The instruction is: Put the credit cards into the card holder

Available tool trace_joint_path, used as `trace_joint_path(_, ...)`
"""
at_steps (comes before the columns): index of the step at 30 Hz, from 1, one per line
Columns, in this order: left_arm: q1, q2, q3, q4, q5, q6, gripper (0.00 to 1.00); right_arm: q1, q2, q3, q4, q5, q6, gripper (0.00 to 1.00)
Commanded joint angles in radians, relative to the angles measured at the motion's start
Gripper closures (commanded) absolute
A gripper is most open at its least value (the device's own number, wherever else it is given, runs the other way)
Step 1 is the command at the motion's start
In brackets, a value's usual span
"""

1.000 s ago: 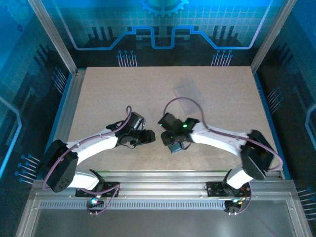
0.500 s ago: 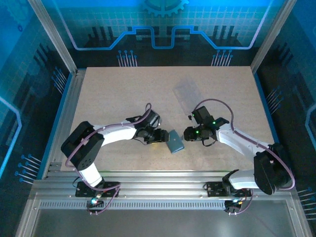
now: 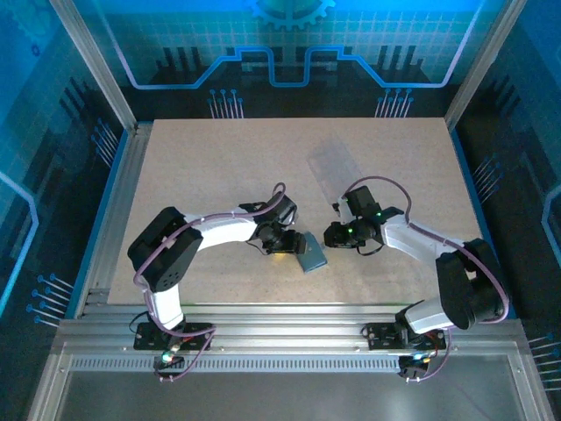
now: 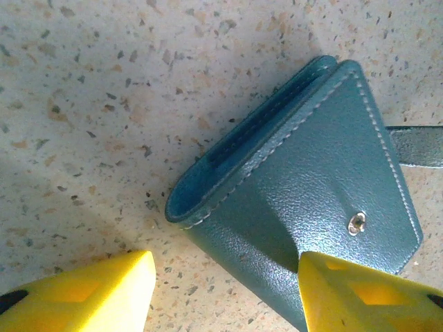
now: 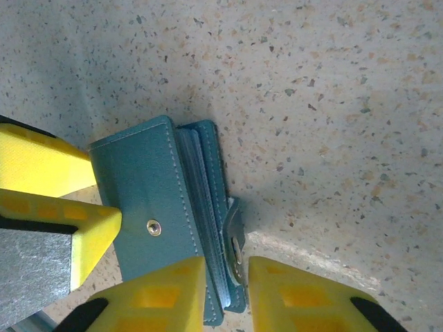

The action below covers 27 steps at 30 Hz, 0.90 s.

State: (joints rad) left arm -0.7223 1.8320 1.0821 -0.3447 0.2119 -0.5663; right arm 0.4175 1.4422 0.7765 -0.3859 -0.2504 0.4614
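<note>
The card holder (image 3: 310,253), a teal-grey folded wallet, lies flat on the speckled table between the two arms. My left gripper (image 3: 292,244) is at its left side and open. In the left wrist view one yellow finger (image 4: 76,294) stands on bare table apart from the card holder (image 4: 311,173), and the other finger (image 4: 367,290) rests on its cover near the snap. My right gripper (image 5: 227,297) has its jaws drawn narrow around the card holder's (image 5: 159,194) layered edge and strap tab. The credit cards are hidden.
A clear plastic tray (image 3: 331,162) lies on the table behind the right gripper (image 3: 333,237). Blue-lit panels wall the table at the back and sides. A metal rail (image 3: 289,320) runs along the near edge by the arm bases.
The left gripper has moved right up to the card holder. The right arm has pulled back to the card holder's right side, and its jaws have narrowed around the edge and strap.
</note>
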Motion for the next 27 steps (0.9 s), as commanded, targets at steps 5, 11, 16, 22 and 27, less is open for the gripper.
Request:
trace_joint_path(5, -0.022, 0.056, 0.038, -0.053, -0.042, 0.052, 0.42, -0.014, 0.020, 0.010, 0.013, -0.023, -0.013, 0.81)
trace_joint_path(11, -0.022, 0.062, 0.032, -0.042, -0.042, 0.052, 0.42, -0.022, 0.009, 0.017, 0.007, -0.042, -0.012, 0.76)
trace_joint_path(16, -0.023, 0.072, 0.029, -0.030, -0.033, 0.049, 0.42, -0.035, 0.007, 0.024, 0.004, -0.061, -0.012, 0.75)
trace_joint_path(22, -0.023, 0.079, 0.025, -0.019, -0.021, 0.044, 0.43, -0.039, 0.019, 0.031, 0.014, -0.071, -0.006, 0.78)
trace_joint_path(27, -0.022, 0.078, 0.019, -0.014, -0.017, 0.043, 0.43, -0.039, 0.024, 0.036, 0.012, -0.069, -0.005, 0.81)
